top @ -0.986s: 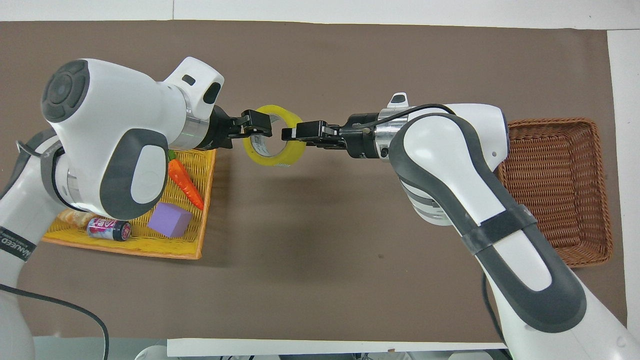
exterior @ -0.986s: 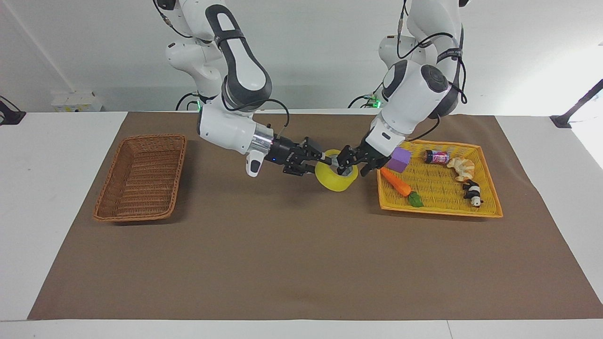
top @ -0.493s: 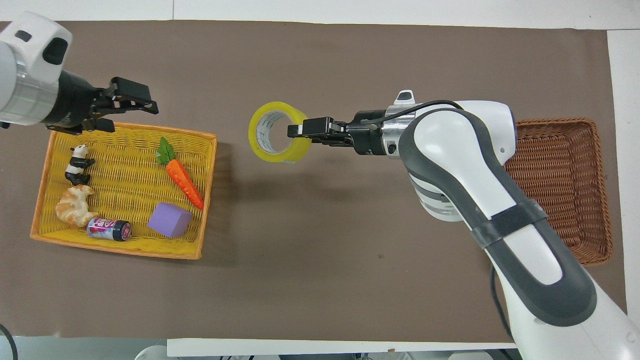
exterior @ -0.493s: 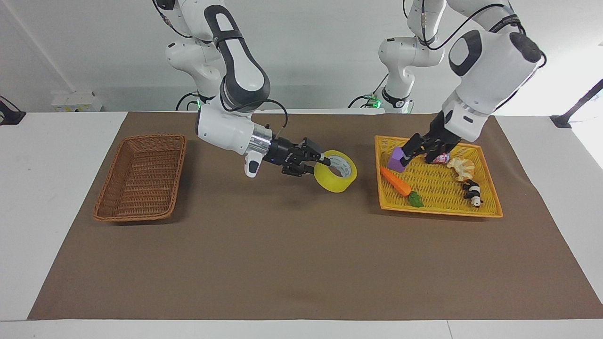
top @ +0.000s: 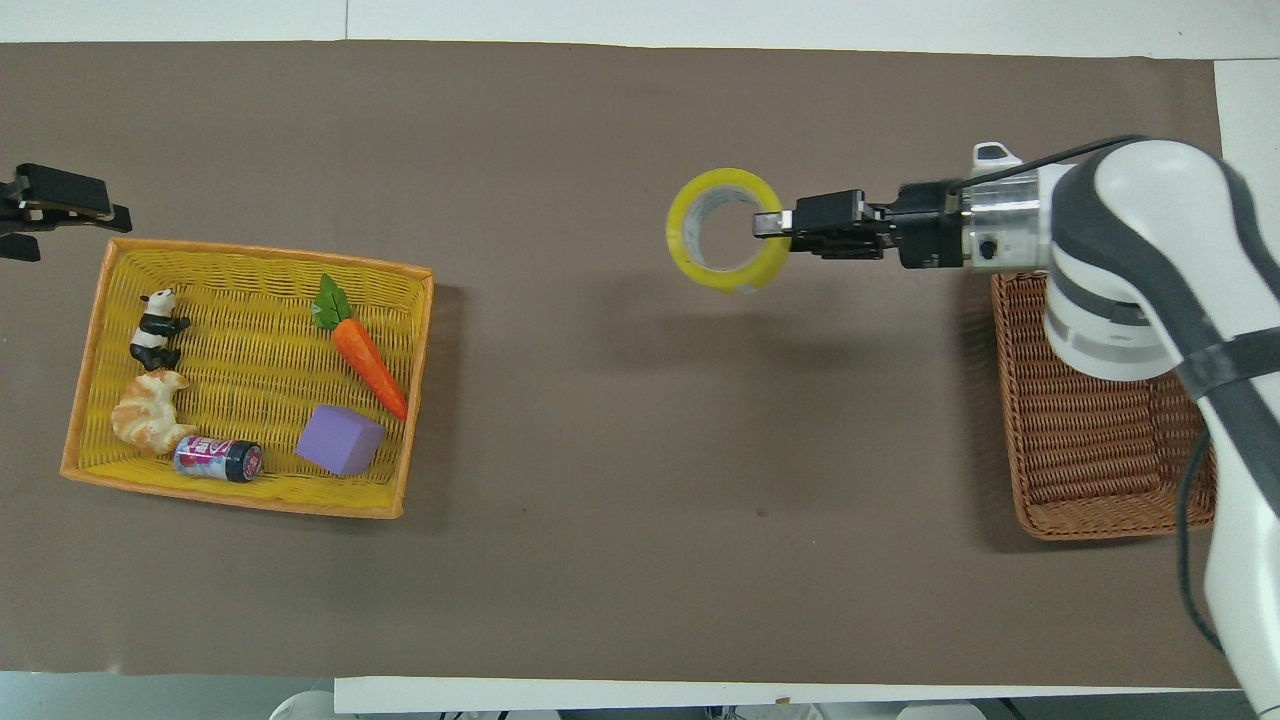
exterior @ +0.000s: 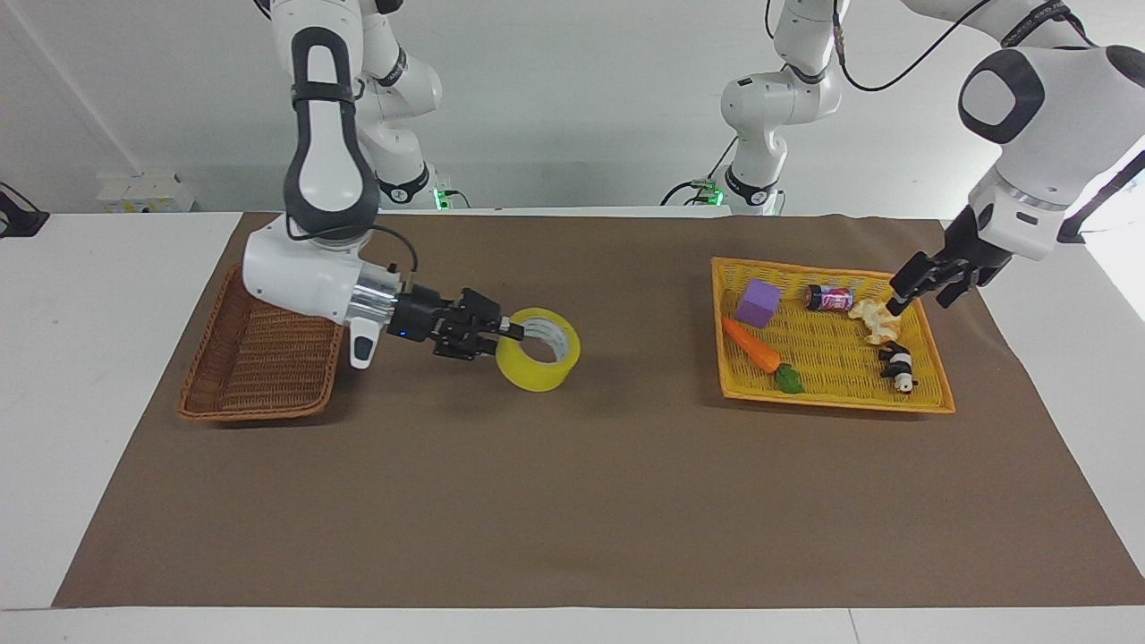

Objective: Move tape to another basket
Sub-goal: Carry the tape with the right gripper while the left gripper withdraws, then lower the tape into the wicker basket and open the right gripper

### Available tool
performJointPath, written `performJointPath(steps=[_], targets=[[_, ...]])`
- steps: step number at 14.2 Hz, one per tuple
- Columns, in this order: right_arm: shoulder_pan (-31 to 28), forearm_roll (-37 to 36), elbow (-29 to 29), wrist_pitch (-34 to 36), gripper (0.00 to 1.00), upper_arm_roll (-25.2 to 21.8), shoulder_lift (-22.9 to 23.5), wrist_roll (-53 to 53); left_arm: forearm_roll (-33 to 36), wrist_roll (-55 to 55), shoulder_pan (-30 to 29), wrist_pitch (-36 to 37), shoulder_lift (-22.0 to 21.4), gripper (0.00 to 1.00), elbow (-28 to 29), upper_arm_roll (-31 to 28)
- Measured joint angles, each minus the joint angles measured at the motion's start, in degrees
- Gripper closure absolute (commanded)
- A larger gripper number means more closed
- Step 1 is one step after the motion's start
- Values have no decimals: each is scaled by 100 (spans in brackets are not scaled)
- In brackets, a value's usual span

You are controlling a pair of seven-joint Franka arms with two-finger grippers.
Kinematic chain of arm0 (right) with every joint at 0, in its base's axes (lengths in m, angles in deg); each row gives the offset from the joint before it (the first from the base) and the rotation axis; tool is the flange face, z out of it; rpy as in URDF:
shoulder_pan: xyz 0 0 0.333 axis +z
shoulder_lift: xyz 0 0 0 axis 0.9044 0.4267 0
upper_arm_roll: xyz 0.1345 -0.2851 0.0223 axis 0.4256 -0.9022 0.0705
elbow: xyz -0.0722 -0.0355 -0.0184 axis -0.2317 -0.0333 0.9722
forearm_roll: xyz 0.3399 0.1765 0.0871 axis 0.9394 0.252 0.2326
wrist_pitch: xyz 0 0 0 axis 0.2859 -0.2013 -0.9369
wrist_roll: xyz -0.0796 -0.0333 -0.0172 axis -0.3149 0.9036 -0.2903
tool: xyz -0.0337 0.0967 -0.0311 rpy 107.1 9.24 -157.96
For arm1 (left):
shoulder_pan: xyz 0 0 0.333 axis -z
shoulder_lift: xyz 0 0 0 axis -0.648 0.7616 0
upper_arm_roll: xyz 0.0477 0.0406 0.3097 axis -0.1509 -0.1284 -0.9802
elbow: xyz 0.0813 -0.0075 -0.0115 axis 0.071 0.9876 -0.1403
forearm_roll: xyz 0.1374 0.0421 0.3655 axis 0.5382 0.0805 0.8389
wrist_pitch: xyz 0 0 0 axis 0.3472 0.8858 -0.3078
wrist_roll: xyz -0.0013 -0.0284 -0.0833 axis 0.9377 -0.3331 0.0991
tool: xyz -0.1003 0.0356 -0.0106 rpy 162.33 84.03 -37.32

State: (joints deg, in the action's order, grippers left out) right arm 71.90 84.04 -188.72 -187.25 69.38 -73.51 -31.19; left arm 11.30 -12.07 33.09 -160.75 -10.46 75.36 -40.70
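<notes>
The tape (exterior: 534, 374), a yellow ring with a pale core, hangs in the air over the brown mat, beside the wicker basket (exterior: 259, 367). My right gripper (exterior: 510, 333) is shut on the tape's wall, one finger above the ring, the other below. In the overhead view the tape (top: 680, 232) sits at the tip of the right gripper (top: 772, 225), and the right arm covers part of the basket (top: 1090, 430). The basket holds nothing that shows. My left gripper (exterior: 926, 288) is open and empty, raised over the corner of the yellow tray; it shows at the overhead view's edge (top: 50, 215).
The flat yellow tray (exterior: 832, 402) at the left arm's end of the table holds a carrot (exterior: 756, 351), a purple block (exterior: 759, 302), a small can (exterior: 830, 298), a cat figure and a panda figure (exterior: 897, 365). A brown mat (exterior: 572, 501) covers the table.
The left gripper let go of the tape and pulled back past the yellow tray. The right gripper carried the tape from the table's middle toward the wicker basket.
</notes>
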Motion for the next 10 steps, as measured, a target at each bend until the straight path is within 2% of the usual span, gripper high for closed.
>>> performJointPath(steps=[4, 7, 10], targets=[[-1697, -1221, -2, 1528, 100, -34, -81, -554, 5, -52, -152, -5, 0, 1, 0, -1], [-2713, -2147, -19, 1918, 100, -38, -94, -1252, 215, -55, -168, -4, -5, 1, -13, 14], [-3513, -2373, -89, 2193, 100, -38, 102, -1967, 677, -69, -126, 395, -28, 1, -262, 92]])
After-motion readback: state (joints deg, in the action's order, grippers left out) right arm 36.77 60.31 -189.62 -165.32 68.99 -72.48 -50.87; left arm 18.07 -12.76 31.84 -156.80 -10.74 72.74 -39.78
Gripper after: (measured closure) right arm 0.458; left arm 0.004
